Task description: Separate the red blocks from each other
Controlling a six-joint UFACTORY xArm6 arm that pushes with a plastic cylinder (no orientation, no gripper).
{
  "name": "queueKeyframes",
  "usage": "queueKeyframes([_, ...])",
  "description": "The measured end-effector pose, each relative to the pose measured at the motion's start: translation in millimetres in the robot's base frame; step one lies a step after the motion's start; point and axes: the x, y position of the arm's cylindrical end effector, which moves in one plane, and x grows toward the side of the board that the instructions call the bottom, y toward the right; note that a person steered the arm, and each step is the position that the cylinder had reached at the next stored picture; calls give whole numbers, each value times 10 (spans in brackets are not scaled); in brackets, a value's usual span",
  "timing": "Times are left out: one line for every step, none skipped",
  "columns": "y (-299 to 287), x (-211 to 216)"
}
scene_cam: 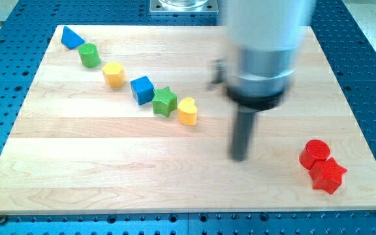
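Note:
A red cylinder (pixel 314 153) and a red star block (pixel 328 175) sit touching each other near the view's bottom right of the wooden board (pixel 109 170). My tip (pixel 239 157) rests on the board to the left of the red blocks, well apart from them. The arm's wide grey body above the rod is blurred.
A diagonal row of blocks runs from the view's top left toward the middle: blue triangle (pixel 71 38), green cylinder (pixel 89 56), yellow block (pixel 113 74), blue cube (pixel 142 89), green star (pixel 164 102), yellow heart (pixel 187 111). A blue perforated table surrounds the board.

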Motion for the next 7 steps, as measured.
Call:
queueKeyframes([1071,-319])
queueKeyframes([1963,428])
queueKeyframes([1459,896])
queueKeyframes([1044,892])
queueKeyframes([1187,833])
queueKeyframes([1602,428])
queueKeyframes([1009,332])
